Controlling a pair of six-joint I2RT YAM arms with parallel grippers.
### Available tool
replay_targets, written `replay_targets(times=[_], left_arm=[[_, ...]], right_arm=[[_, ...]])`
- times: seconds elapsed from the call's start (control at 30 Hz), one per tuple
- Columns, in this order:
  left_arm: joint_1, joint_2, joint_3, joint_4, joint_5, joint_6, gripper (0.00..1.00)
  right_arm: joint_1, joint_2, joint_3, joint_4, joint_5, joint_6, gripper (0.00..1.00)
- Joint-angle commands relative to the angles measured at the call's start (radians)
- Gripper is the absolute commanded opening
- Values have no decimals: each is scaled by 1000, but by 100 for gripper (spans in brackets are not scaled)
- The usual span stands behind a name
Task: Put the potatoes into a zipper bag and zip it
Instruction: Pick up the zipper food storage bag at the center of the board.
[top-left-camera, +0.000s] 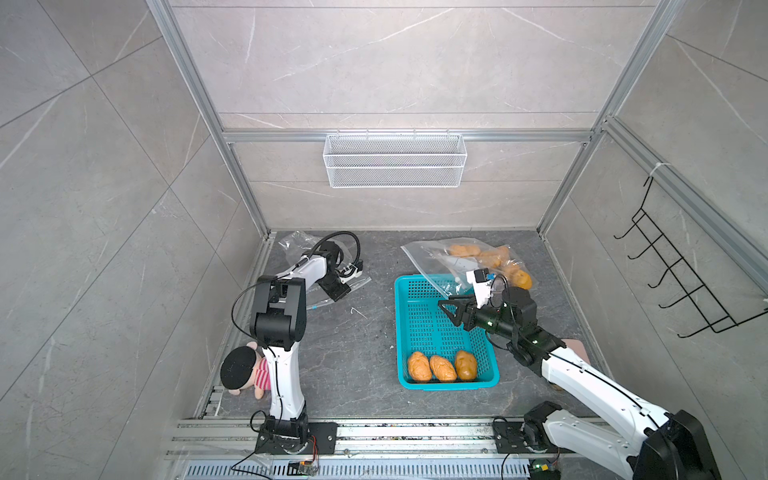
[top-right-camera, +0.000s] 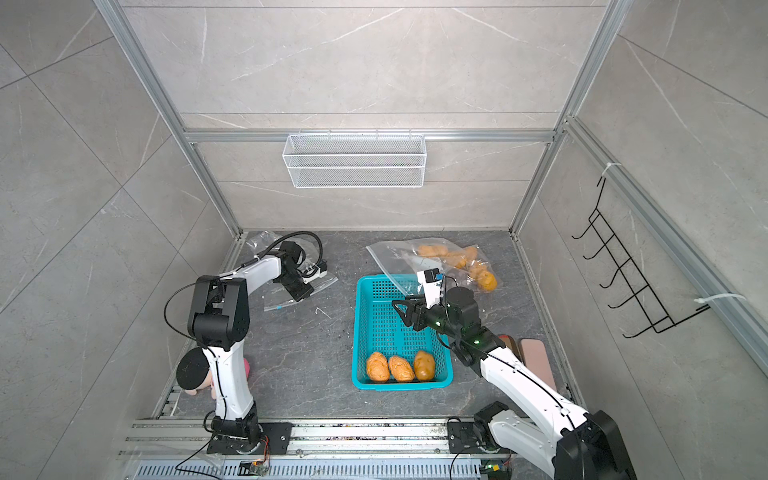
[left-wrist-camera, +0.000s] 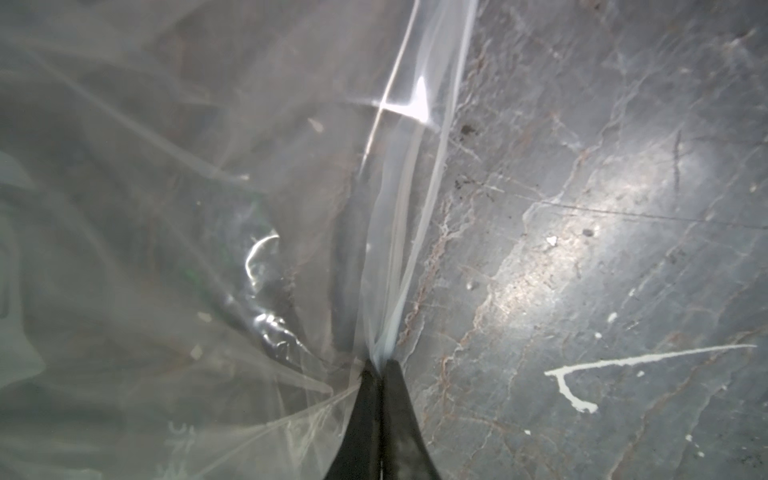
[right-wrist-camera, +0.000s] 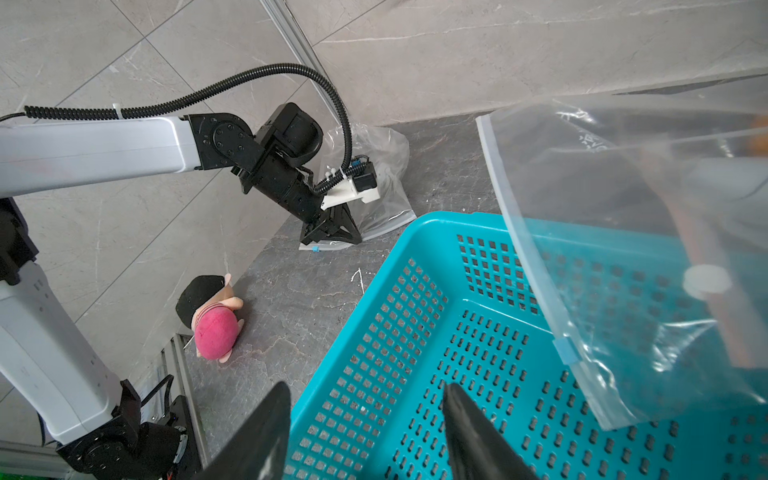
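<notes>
Left fingers (left-wrist-camera: 361, 415) pinch the empty zipper bag (left-wrist-camera: 166, 249) at its rim, likely to lift its mouth. Right fingers (right-wrist-camera: 266, 428) hang open over the basket (top-left-camera: 401, 332) holding three potatoes (top-left-camera: 442, 368).

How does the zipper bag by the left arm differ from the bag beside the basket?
The left bag looks empty; the right bag holds several potatoes. The shut left tool pinches the left bag's edge; no tool holds the right bag. The left bag lies on the table; the right bag overlaps the basket rim. Both are clear plastic.
</notes>
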Motion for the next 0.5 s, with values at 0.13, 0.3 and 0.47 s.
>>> replay_targets(times=[0.13,0.3,0.47], left_arm=[[7,-10,0,-43,42,-52,0],[16,-63,1,-37,55,-130,0],[19,-100,25,-77,73,-210,0]], right_arm=[[5,-1,21,-16,7,-10,59],[5,5,23,-14,-4,-3,59],[6,1,23,-16,-1,-5,59]])
